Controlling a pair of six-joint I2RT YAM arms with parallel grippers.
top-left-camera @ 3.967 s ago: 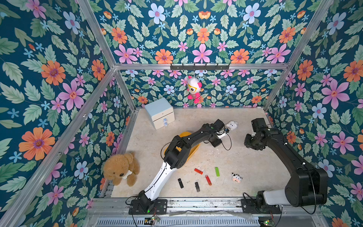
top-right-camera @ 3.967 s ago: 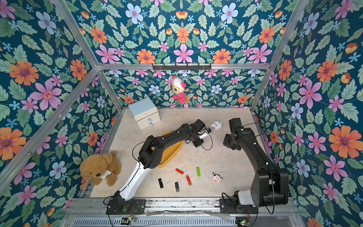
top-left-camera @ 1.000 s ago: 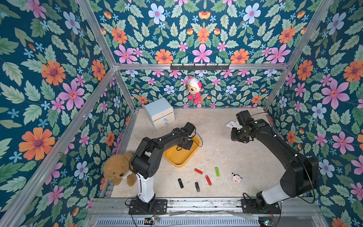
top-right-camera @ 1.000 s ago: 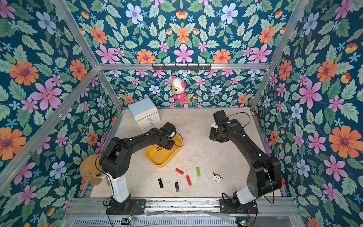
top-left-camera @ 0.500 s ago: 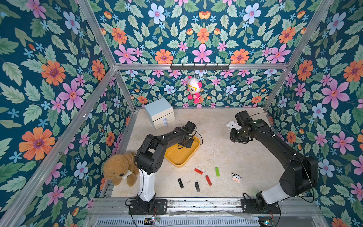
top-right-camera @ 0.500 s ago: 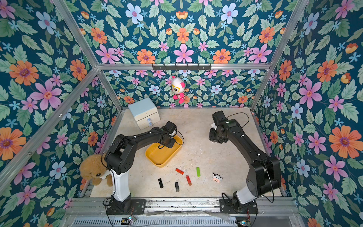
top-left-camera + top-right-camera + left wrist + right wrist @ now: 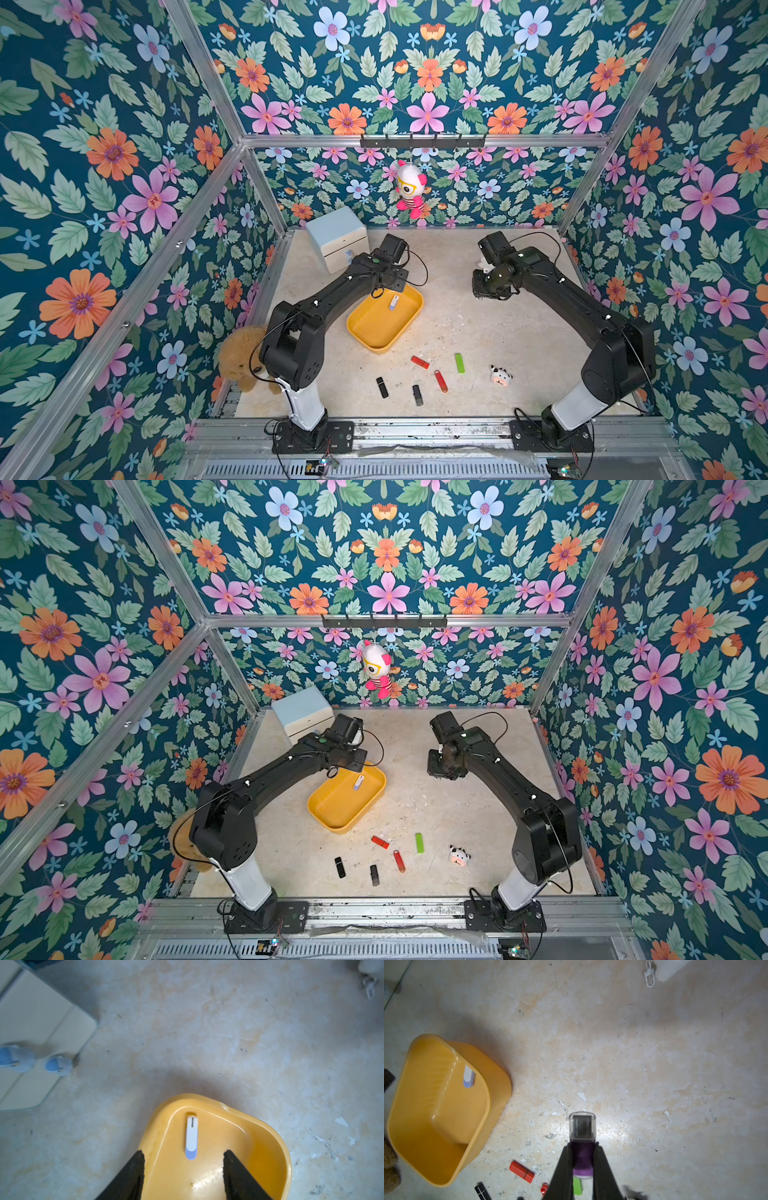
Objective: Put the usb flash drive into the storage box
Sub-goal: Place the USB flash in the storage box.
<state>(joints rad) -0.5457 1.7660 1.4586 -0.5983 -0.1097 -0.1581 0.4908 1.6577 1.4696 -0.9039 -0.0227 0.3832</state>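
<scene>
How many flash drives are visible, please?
7, perhaps more: white drive in the storage box, purple drive in the right gripper; two red, one green, two black on the table.

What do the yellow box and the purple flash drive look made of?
The storage box: probably moulded plastic, glossy; bright glare patches on its smooth floor and rounded rim. The purple flash drive: likely plastic, body matte-looking though shaded, with a clear cap showing the dark plug inside.
</scene>
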